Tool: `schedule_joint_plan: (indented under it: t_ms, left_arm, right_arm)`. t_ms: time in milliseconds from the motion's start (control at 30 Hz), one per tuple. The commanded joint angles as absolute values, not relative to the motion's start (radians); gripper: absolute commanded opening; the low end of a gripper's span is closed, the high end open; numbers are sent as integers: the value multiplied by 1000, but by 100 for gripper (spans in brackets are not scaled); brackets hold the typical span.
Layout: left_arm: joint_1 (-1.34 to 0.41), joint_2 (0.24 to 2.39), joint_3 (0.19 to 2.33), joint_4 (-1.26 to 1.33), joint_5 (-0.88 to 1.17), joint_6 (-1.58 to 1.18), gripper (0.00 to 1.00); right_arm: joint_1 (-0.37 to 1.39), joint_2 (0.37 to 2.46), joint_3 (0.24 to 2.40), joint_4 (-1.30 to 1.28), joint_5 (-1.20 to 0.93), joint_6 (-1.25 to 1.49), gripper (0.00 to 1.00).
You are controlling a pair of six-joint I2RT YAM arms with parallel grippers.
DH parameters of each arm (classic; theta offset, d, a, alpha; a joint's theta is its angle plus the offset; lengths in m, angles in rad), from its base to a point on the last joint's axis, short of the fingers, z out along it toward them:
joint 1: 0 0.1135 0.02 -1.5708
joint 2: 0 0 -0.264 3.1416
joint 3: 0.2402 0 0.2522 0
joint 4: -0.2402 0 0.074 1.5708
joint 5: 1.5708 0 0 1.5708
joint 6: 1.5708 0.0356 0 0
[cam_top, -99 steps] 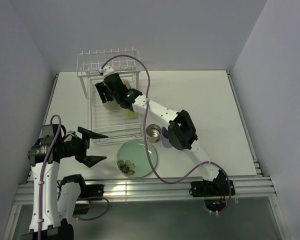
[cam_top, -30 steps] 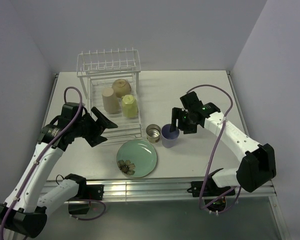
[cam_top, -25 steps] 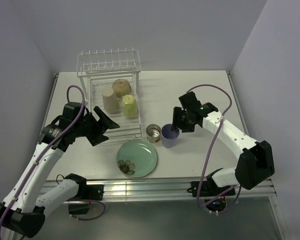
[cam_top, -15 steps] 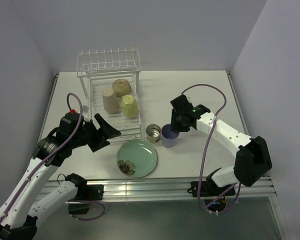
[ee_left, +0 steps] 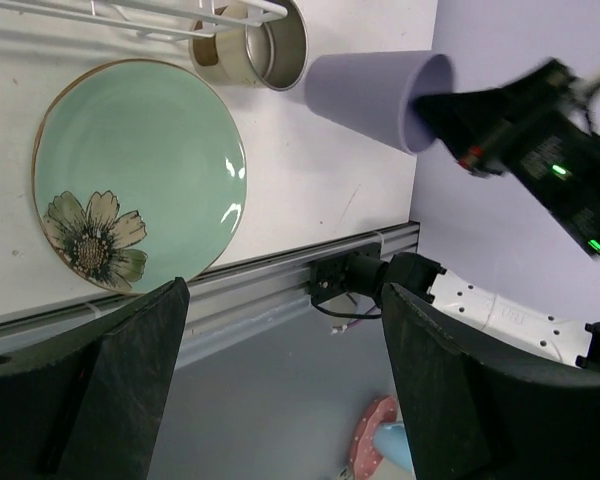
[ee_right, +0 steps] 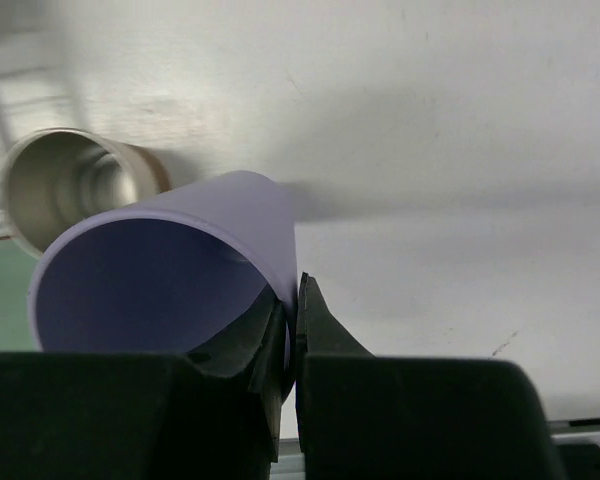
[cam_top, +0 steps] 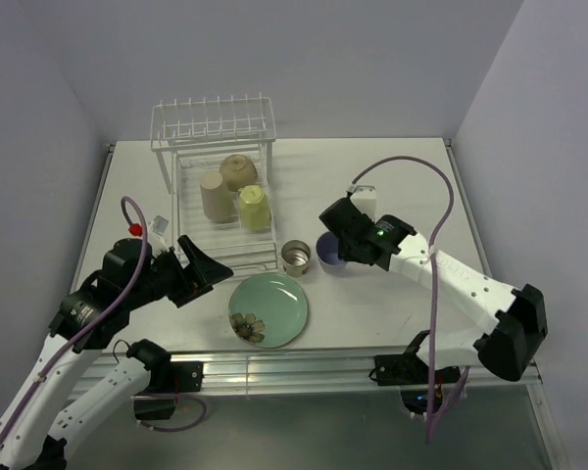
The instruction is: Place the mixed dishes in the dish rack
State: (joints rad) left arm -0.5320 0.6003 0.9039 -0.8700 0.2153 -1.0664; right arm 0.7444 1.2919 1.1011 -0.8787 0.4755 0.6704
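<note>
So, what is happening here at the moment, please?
The right gripper pinches the rim of the lavender cup, one finger inside it, next to the small metal cup. The left gripper is open near the mint-green plate. These three dishes are outside the dish rack, which holds the tan cup, cream bowl and mug.

from above i see much of the lavender cup under the right gripper, which blurs in the left wrist view, where the top edge crops the small metal cup and the dish rack.
</note>
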Motion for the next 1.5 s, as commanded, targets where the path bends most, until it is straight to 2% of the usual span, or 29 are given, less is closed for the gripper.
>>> schedule_joint_plan:
  t_ms: [0, 67, 200, 633, 1133, 1200, 1300, 1333, 1367, 1400, 1433, 1467]
  left_arm:
    - [-540, 640, 945, -796, 212, -1031, 83]
    - [-541, 673, 959, -784, 210, -1017, 80]
    - [-557, 719, 985, -758, 183, -983, 79]
    - [-754, 802, 1032, -713, 5, -1029, 80]
    - [-966, 879, 962, -713, -155, -1117, 79]
    - [-985, 870, 948, -713, -187, -1135, 75]
    - [-997, 842, 934, -716, -222, -1149, 44]
    - [-997, 822, 930, -716, -227, -1152, 17]
    - [-997, 812, 920, -719, -233, -1157, 1]
    - [-999, 799, 914, -722, -239, -1167, 0]
    - [-999, 767, 908, -718, -242, -1167, 0]
    - [-1000, 746, 901, -710, -245, -1170, 0]
  right_arm:
    - [836, 1223, 1256, -988, 672, 693, 0]
    - [900, 1233, 1298, -1011, 701, 667, 0]
    - [972, 1282, 1399, -1017, 698, 626, 0]
    - [1155, 1632, 1706, -1170, 759, 633, 0]
    - [1397, 1758, 1974, -1310, 782, 752, 0]
    - [1425, 1766, 2003, -1357, 801, 790, 0]
    - [1486, 1764, 2034, -1416, 819, 857, 0]
    - [1514, 1760, 2036, -1425, 822, 873, 0]
    - [1523, 1758, 2039, -1434, 818, 899, 2]
    - [1532, 1752, 2036, -1445, 807, 910, 9]
    - [1539, 1743, 2025, -1445, 802, 917, 36]
    - [1546, 1729, 1985, -1445, 795, 946, 49]
